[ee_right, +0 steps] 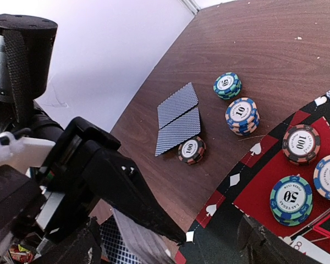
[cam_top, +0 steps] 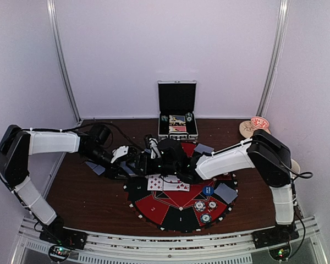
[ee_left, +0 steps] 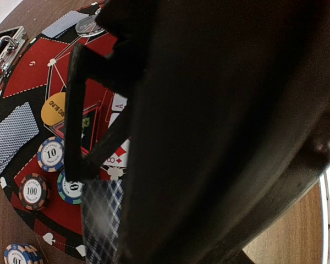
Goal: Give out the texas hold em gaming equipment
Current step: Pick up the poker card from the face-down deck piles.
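Chips [ee_right: 242, 115] read 10, 50, 100; orange disc [ee_left: 54, 108] reads BLIND. Left gripper [cam_top: 138, 163] narrow, pinching a deck of cards over the mat [ee_right: 258, 192]. Right gripper [ee_right: 209, 234] wide, just beside, blocking left wrist view. Case [cam_top: 177, 102] open behind.

The table [ee_right: 275, 38] is matt, grained brown wood. The poker chips [ee_right: 291, 200] look like glossy plastic, the case [ee_left: 3, 52] edging shiny metal, the playing card [ee_left: 102, 220] smooth paper.

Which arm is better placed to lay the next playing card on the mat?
Probably left: the left tool grips a blue-backed deck of cards above the round mat, while the right tool is open and holds nothing.
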### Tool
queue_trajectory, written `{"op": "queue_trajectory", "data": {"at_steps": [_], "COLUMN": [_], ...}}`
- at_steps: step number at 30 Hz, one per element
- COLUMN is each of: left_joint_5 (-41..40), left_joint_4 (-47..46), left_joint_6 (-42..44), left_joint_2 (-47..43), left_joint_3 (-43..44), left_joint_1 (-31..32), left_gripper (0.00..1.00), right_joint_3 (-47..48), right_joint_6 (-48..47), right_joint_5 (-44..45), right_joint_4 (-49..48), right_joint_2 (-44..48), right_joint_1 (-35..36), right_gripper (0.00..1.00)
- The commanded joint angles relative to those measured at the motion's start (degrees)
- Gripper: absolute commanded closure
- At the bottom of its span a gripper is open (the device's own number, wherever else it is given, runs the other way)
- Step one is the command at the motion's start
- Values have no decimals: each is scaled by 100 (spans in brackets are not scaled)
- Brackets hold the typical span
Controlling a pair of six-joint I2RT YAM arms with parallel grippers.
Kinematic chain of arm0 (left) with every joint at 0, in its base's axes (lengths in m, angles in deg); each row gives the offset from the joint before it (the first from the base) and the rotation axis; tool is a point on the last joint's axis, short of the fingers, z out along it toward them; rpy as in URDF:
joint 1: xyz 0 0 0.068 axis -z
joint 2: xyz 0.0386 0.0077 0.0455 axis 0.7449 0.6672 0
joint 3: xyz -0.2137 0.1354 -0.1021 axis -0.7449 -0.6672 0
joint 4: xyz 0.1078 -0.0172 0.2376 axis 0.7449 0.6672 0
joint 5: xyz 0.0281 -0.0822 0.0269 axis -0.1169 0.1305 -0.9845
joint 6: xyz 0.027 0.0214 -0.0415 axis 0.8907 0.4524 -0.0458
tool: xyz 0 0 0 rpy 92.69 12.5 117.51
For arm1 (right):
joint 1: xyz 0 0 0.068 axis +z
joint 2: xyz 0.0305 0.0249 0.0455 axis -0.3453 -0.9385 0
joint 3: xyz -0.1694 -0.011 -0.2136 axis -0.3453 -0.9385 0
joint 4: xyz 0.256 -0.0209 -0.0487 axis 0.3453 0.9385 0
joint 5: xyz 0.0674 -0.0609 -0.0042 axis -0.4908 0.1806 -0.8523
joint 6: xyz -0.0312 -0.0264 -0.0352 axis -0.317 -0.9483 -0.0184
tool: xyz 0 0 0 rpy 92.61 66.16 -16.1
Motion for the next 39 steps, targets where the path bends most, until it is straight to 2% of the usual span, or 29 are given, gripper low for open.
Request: {"op": "queue_trajectory", "data": {"at_steps": [1,5,12,19,25,29,34,39], "left_joint_5": [160,160,160,161,143,136,129,125], "left_joint_4": [14,18,17,17,17,18,22,16], "left_joint_6": [122,129,136,136,136,125,124,120], "left_joint_2": [-110,-99,-94,-62,-25,-5,0,-3], "left_joint_3": [63,66,66,78,85,93,98,92], "left_joint_1": [36,37,43,42,43,35,39,42], "left_gripper": [54,54,54,54,54,54,54,54], "right_joint_3": [337,419,155,-62,-194,-316,-313,-248], "right_joint_6": [97,165,220,8,-158,-264,-348,-426], "right_joint_5": [-302,-332,-101,157,70,-123,-302,-417], "right_joint_4": [123,182,184,325,322,219,201,214], "right_joint_2": [-320,-430,-296,-30,192,421,508,513], "right_joint_1": [-6,-45,-163,-193,-196,-198,-192,-177], "right_gripper": [14,19,37,51,50,36,37,42]}}
